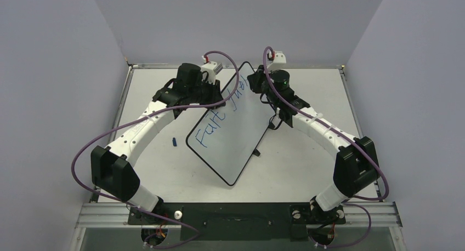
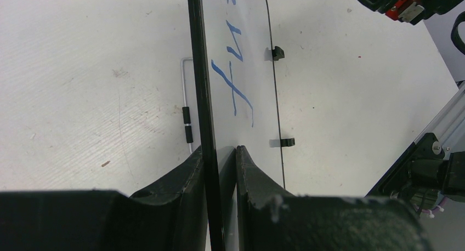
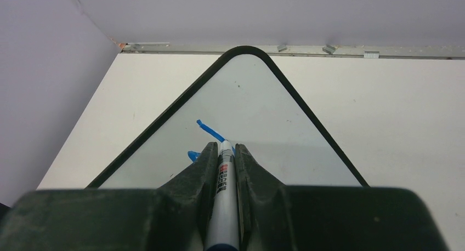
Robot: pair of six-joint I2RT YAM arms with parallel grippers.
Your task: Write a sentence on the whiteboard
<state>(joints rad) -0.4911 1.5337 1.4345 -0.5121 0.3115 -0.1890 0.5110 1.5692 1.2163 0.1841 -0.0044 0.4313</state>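
your whiteboard (image 1: 236,147) stands tilted over the middle of the tabletop (image 1: 307,169), running on a slant: one rounded corner points toward the far edge, the opposite corner toward the near edge. you cannot tell from above whether that near corner touches the tabletop.

the sentence (image 1: 219,122) runs in blue up the board, from its left side toward the far corner. you can read "fait" and then roughly "fuel"; the end of the writing is hidden behind the right arm.

your left hand (image 2: 219,149) is pressed together on the board's black frame, one finger on each face, on the edge nearest the left edge of the tabletop. your right hand (image 3: 225,147) is at the board's far corner, pinching a marker (image 3: 225,174) lengthwise between its fingers. blue strokes lie just past the fingertips, but the marker's tip is hidden, so you cannot tell whether it touches the board.

two small black tabs (image 2: 278,52) sit on the board's other long edge. a thin metal rod (image 2: 186,108) lies behind the board, cut off by the frame. a small blue thing (image 1: 174,141) lies on the tabletop left of the board, too small to name.
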